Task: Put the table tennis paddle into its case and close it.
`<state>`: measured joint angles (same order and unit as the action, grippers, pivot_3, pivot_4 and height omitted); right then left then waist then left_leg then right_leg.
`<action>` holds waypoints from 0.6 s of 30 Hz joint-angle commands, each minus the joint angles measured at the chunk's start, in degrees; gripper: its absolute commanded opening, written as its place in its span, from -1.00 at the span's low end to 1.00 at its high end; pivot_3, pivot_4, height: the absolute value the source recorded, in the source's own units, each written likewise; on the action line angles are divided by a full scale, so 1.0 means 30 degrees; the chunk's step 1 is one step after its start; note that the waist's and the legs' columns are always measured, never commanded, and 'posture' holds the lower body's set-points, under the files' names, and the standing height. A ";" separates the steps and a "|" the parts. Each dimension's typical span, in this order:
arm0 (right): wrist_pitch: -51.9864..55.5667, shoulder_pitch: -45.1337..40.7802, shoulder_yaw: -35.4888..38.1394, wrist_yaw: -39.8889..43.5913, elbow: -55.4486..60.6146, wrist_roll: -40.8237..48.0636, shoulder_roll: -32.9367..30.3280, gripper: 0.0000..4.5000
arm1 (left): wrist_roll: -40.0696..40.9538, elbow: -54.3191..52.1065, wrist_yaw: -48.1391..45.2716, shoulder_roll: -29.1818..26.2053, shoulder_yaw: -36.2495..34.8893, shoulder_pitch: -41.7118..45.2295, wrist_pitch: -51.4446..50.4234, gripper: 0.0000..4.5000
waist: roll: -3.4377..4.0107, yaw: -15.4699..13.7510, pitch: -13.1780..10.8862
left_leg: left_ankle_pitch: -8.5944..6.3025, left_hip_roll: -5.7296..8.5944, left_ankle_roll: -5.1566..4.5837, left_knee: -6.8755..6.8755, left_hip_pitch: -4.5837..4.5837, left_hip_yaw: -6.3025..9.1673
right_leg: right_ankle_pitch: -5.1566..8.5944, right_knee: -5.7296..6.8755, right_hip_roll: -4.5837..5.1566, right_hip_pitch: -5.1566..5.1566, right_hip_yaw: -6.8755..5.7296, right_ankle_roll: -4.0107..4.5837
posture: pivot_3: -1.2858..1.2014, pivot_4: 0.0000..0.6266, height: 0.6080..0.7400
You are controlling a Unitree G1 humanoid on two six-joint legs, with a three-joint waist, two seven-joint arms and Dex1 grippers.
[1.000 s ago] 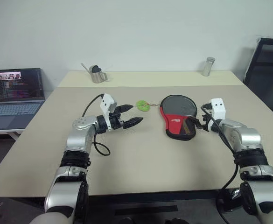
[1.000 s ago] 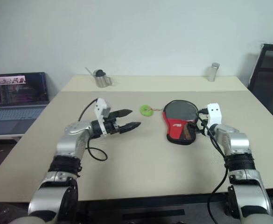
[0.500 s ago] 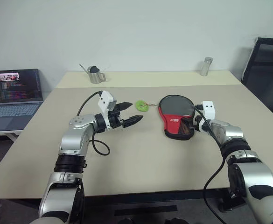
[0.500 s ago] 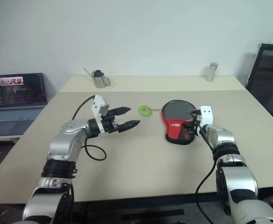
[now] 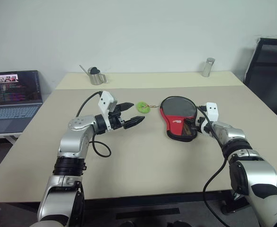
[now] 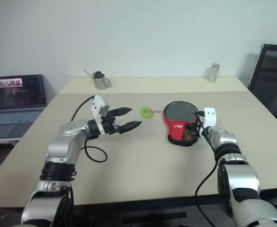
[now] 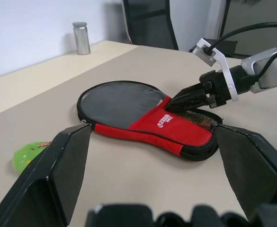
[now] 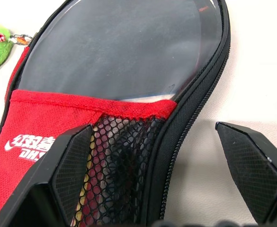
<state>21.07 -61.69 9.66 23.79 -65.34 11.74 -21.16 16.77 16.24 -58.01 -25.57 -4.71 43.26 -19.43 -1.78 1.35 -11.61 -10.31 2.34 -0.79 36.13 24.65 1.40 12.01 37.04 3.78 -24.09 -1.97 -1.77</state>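
one case (image 5: 177, 123) lay flat on the beige table (image 5: 143, 161), a black and red zip pouch with a white logo and a mesh pocket. one table tennis paddle (image 8: 124, 52) sat inside it, its dark round face visible through the clear panel of the case in the right wrist view; the handle could not be made out behind the mesh. one small green tag (image 5: 142, 107) lay on the table beside the round end of the case, joined to it by a short cord.

there were two grippers. the right gripper (image 5: 193, 128) sat at the mesh end of the case, its two fingers spread apart with the zip edge between them, one finger (image 8: 72, 161) over the mesh and the other over bare table; whether they touched the fabric could not be told. the left gripper (image 5: 129, 116) hung above the table with its fingers apart and nothing in them, the tag just ahead of its tips and the case further off beyond that.

further back stood one small metal watering can (image 5: 94, 75) and one metal cylinder (image 5: 207, 67). one open laptop (image 5: 13, 97) sat on a side desk beyond the left arm, one black chair (image 5: 268, 71) beyond the right, and a plain white wall behind.
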 commanded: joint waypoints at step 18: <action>0.0767 0.0656 -0.0978 0.0509 0.0854 -0.1435 0.1611 -0.98 | 0.0352 -0.1269 -0.0156 -0.0841 0.0451 -0.0792 0.0245 1.00 | 0.0006 0.0183 0.0029 | 0.0000 -0.0034 0.0001 -0.0011 -0.0094 -0.0034 | -0.0008 0.0020 -0.0029 0.0040 0.0042 0.0016 | 0.03 -0.52 1.00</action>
<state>22.37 -61.00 7.67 24.96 -62.56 7.93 -17.33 16.79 15.50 -58.19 -27.06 -3.04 40.74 -19.45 -1.76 1.90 -11.52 -10.31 2.24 -0.79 36.10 24.37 1.29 11.98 37.11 3.68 -23.97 -1.84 -1.72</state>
